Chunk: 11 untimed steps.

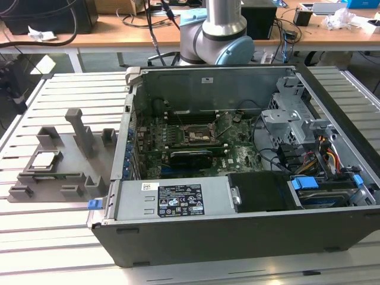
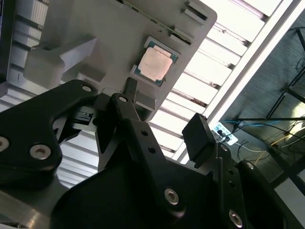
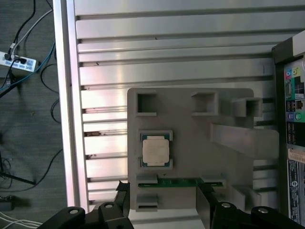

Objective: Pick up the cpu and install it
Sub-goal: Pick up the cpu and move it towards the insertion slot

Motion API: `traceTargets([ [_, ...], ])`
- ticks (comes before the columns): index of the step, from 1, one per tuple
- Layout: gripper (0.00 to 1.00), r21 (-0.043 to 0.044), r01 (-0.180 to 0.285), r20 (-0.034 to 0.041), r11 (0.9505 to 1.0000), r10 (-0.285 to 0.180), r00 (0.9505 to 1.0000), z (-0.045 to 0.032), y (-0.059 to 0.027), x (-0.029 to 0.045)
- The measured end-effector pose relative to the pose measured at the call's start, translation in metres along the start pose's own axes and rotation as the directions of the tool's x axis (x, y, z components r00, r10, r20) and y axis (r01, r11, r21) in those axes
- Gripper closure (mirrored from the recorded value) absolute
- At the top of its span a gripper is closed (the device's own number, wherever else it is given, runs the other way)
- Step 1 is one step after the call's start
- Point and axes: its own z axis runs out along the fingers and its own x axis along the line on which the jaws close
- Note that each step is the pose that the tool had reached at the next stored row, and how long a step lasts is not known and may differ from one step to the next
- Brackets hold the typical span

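The cpu (image 1: pixel 46 159) is a small silver-topped square lying flat in a recess of the grey tray (image 1: pixel 56 176), at the exterior view's left. In both wrist views I look down on the cpu (image 3: pixel 156 149) (image 2: pixel 155 64) in the tray (image 3: pixel 190 143) (image 2: pixel 95 24). My gripper (image 3: pixel 162 202) (image 2: pixel 162 119) hangs well above the tray with its black fingers (image 3: pixel 205 202) spread, open and holding nothing. The cpu sits just beyond the fingertips, not between them. The black socket (image 1: pixel 196 134) lies in the middle of the green motherboard.
The open computer case (image 1: pixel 237 231) takes up the middle of the slatted metal table (image 1: pixel 71 237); its rear panel (image 3: pixel 291 119) borders the tray. Upright blocks (image 1: pixel 80 130) rise from the tray. A thin green board edge (image 3: pixel 181 182) lies beside the cpu. A power strip (image 3: pixel 14 61) lies on the floor.
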Motion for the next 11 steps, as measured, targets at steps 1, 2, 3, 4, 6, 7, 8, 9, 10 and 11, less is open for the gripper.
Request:
traceTargets([
  [1, 0.34, 0.0, 0.0, 0.0, 1.0, 0.0, 1.0, 0.0013, 0.0, 0.0],
  [2, 0.34, -0.0001, 0.0, 0.0001, 1.0, 0.0, 1.0, 0.0023, 0.0001, 0.0001],
  [3, 0.34, -0.0001, 0.0, 0.0, 1.0, 0.0, 1.0, 0.003, 0.0001, 0.0001],
  [4, 0.34, -0.0001, 0.0, 0.0, 1.0, 0.0, 1.0, 0.0043, 0.0001, 0.0001],
  [6, 0.34, -0.0001, 0.0, 0.0, 1.0, 0.0, 1.0, 0.0058, 0.0001, 0.0001],
  [7, 0.34, -0.0001, 0.0, 0.0, 1.0, 0.0, 1.0, 0.0067, 0.0001, 0.0002],
  [8, 0.34, 0.0, 0.0, 0.0001, 1.0, 0.0, 1.0, 0.0074, 0.0001, 0.0002],
  [9, 0.34, -0.0001, 0.0, 0.0, 1.0, 0.0, 1.0, 0.0083, 0.0002, 0.0002],
  [10, 0.34, -0.0001, 0.0, 0.0001, 1.0, 0.0, 1.0, 0.0092, 0.0002, 0.0002],
  [11, 0.34, -0.0001, 0.0, 0.0, 1.0, 0.0, 1.0, 0.0102, 0.0002, 0.0003],
])
